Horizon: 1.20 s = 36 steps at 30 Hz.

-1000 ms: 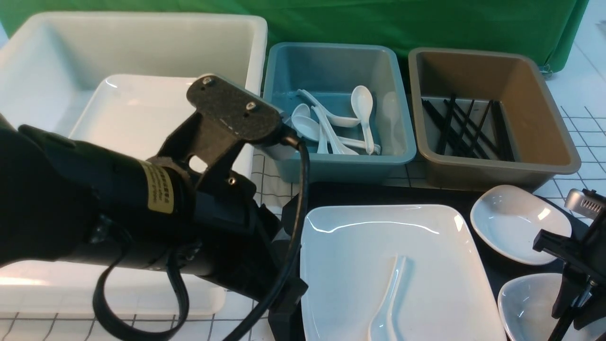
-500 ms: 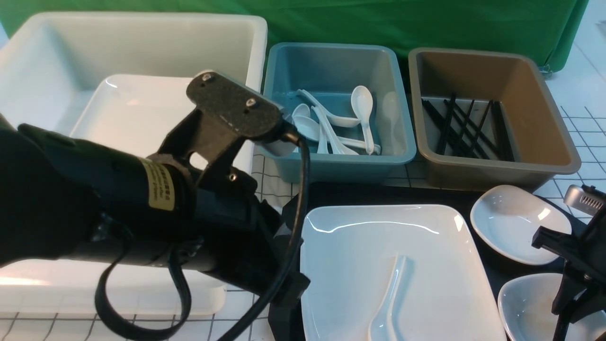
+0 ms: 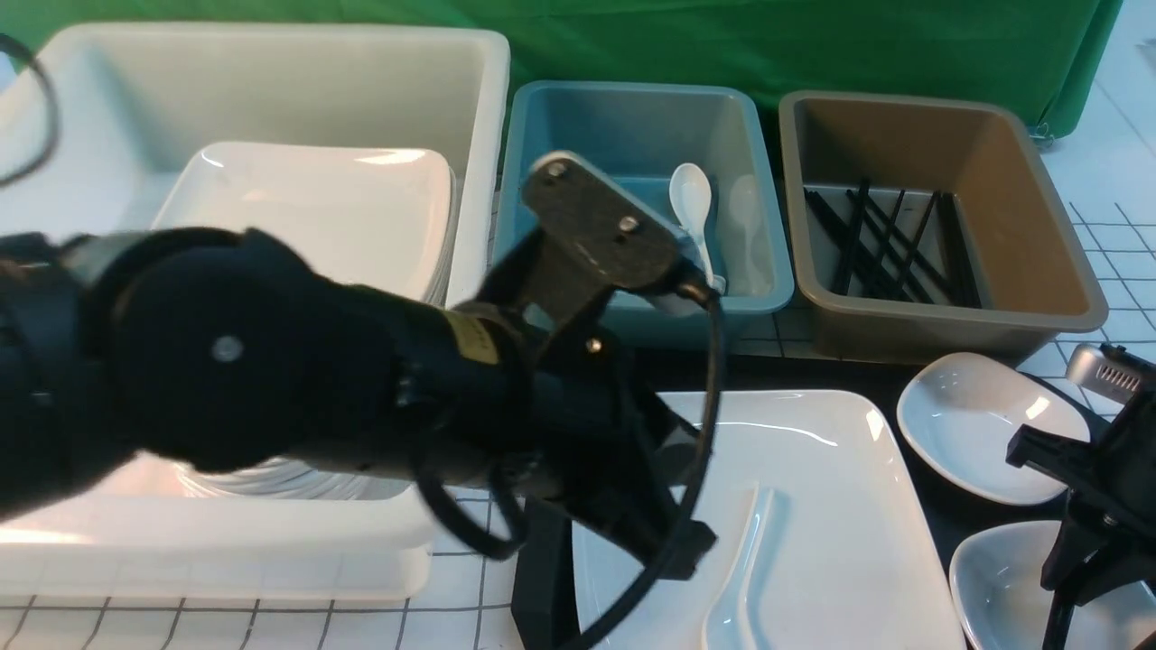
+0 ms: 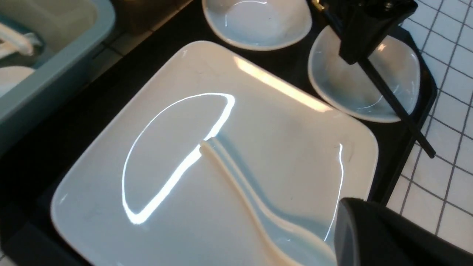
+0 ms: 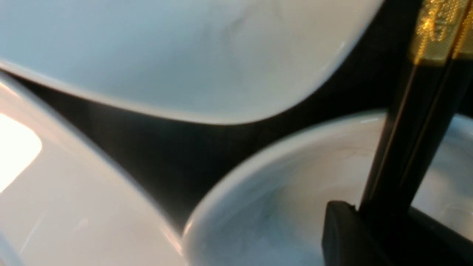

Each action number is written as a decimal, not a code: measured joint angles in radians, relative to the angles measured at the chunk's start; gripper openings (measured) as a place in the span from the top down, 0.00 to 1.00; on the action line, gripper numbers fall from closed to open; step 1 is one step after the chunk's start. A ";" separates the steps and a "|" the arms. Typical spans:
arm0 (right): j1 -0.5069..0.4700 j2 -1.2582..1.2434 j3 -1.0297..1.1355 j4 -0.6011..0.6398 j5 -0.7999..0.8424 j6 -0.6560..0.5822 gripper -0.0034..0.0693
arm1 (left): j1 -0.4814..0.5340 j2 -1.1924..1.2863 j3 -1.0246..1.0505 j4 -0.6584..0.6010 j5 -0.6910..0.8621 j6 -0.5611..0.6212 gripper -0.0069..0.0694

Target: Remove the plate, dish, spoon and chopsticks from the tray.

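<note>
While R jaws pinch chopsticks (image 4: pixel 391 99), tips near tray (image 4: pixel 393 173) edge.

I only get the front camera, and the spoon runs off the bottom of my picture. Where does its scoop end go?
Observer: The left wrist camera shows more of it. The spoon lies on the plate with its handle tip near the plate's middle. The scoop end rests on the plate too, on the side toward the robot.
Child: What's in the black claw on the right? I can't tell from here.
Observer: The right gripper is shut on the chopsticks. They slant out over the small dish that sits nearer the robot.
</note>
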 joint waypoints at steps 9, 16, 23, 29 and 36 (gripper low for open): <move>0.002 -0.057 0.000 0.006 -0.011 -0.038 0.78 | 0.000 0.073 0.000 -0.116 -0.020 0.146 0.91; 0.002 -0.154 0.000 0.016 -0.021 -0.080 0.78 | 0.000 0.074 0.000 -0.116 -0.079 0.160 0.91; 0.002 -0.276 -0.040 0.058 -0.020 -0.144 0.78 | 0.000 0.074 0.000 -0.137 -0.186 0.172 0.91; 0.002 -0.342 -0.196 0.125 -0.024 -0.191 0.78 | 0.000 0.074 -0.041 -0.153 -0.261 0.172 0.91; -0.001 -0.228 -0.491 0.146 -0.130 -0.210 0.78 | 0.000 0.074 -0.205 -0.131 -0.275 0.174 0.91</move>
